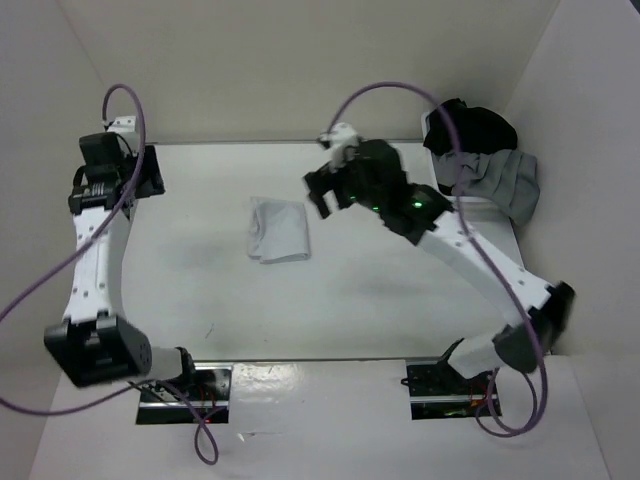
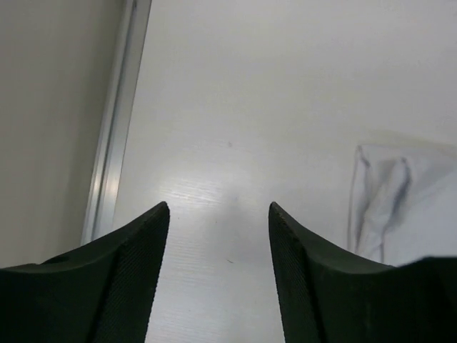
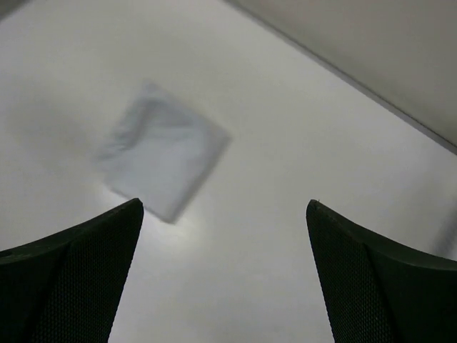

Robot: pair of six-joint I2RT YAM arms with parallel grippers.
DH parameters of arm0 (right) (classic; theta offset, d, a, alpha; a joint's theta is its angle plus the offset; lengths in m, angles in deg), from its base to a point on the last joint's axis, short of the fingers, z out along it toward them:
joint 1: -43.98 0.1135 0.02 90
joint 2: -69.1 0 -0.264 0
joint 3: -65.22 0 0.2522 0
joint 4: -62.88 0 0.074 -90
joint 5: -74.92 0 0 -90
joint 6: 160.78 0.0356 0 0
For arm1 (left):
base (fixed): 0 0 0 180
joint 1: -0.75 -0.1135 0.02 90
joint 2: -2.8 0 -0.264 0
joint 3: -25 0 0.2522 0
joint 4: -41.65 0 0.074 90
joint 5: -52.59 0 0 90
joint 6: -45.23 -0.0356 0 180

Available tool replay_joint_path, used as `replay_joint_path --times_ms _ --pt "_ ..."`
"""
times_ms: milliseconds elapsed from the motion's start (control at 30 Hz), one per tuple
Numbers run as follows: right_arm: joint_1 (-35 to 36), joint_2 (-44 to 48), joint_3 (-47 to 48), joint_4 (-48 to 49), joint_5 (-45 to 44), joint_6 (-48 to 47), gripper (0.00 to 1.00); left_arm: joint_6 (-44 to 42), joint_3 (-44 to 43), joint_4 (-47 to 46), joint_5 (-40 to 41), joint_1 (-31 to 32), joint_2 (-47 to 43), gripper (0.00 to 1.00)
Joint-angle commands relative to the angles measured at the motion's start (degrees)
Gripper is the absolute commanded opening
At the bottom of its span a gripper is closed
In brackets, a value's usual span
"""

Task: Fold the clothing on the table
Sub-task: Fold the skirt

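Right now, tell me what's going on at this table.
Two robot arms are working on folding the white clothing, which lies on the table as a small, compact rectangle and looks folded. Neither arm holds it. The right hand hangs open just beside it, and the left hand is open over bare table near the far left corner. A black garment and a grey garment sit piled at the far right corner, untouched.

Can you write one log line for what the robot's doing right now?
clothing: folded, lying on table | left gripper: open, empty | right gripper: open, empty, clear of clothing
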Motion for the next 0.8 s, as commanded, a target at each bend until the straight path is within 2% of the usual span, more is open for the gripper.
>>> replay_joint_path --times_ms 0,33,133,167,267,433,533,767 --pt "-9.07 7.26 -13.29 4.16 -12.21 -2.14 0.99 -2.83 5.69 1.72 -3.01 2.31 -11.14 0.67" --pt "-13.97 8.58 -14.99 3.02 -13.0 0.13 0.99 -2.22 7.54 0.94 -5.46 2.31 -15.6 0.74" --pt "-20.06 13.94 -19.66 -0.14 -15.29 3.75 0.99 -0.55 13.35 0.23 -6.8 2.31 -22.65 0.84" --pt "-22.17 15.69 -20.89 -1.72 -16.25 5.76 0.99 0.06 14.58 0.23 -6.81 2.31 -24.24 0.92" --pt "-22.89 24.74 -25.99 -2.26 -20.74 7.36 0.99 1.12 18.27 0.23 -6.29 1.69 -30.05 1.0" --pt "-30.88 45.71 -33.37 -1.73 -13.13 6.49 0.99 1.12 24.95 -2.31 -6.28 0.55 -39.27 1.0" --pt "-33.18 52.6 -35.58 -2.26 -9.5 5.96 0.99 1.12 27.24 -3.03 -6.89 0.02 -40.61 1.0" --pt "-33.88 54.56 -36.11 -2.88 -12.29 5.96 0.99 0.08 27.24 -2.94 -7.42 -0.5 -38.77 1.0"
